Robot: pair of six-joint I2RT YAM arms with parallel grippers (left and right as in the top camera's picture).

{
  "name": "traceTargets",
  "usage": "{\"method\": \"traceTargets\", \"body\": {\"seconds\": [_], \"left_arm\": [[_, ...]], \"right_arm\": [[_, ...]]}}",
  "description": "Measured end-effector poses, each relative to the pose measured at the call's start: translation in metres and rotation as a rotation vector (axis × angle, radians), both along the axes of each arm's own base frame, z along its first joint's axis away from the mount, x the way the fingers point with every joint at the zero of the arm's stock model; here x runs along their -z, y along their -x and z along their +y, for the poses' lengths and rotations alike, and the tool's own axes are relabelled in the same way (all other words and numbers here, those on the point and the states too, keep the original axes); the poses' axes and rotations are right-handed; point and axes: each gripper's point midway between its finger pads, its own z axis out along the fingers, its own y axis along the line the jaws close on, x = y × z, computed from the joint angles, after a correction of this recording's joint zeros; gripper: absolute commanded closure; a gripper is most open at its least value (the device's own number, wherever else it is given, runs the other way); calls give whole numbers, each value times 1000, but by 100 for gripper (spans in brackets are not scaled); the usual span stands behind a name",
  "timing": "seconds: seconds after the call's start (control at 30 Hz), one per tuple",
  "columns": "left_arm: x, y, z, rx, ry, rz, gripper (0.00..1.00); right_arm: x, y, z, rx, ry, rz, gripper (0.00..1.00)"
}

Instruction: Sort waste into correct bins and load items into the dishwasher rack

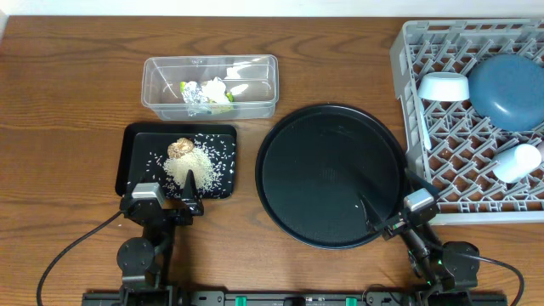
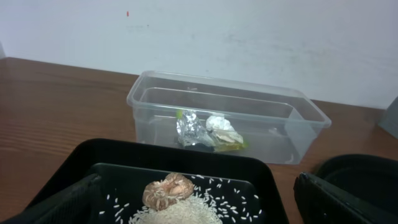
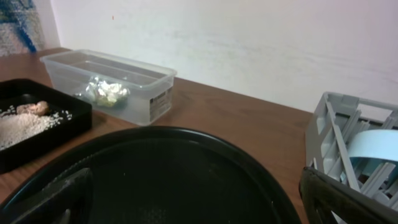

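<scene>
The black rectangular tray [image 1: 132,161] holds the brown food lump [image 1: 179,148] and white rice [image 1: 202,166]; both also show in the left wrist view, the lump [image 2: 166,190] and the rice [image 2: 186,214]. The clear tub [image 1: 255,72] holds the yellow-green wrapper [image 1: 223,95] and the foil wad [image 1: 194,93]. The grey rack [image 1: 425,136] holds the blue plate [image 1: 510,89], the bowl [image 1: 444,87] and a pale cup [image 1: 517,161]. My left gripper [image 1: 166,197] [image 2: 196,211] is open and empty at the tray's near edge. My right gripper [image 1: 393,204] [image 3: 199,205] is open and empty over the round tray's near right edge. Spoon and stick are out of view.
A large round black tray [image 1: 331,174] lies between the rectangular tray and the rack; it also shows in the right wrist view [image 3: 161,168]. The rack's corner [image 3: 336,130] stands close to the right of my right gripper. A white wall stands behind the table.
</scene>
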Motion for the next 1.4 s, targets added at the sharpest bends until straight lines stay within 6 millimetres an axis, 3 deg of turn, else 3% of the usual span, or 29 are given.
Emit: {"method": "traceTargets", "body": {"seconds": [1.4], "left_arm": [[0, 0, 0, 1, -17, 2, 2]], "right_arm": [[0, 0, 0, 0, 0, 0, 1]]}}
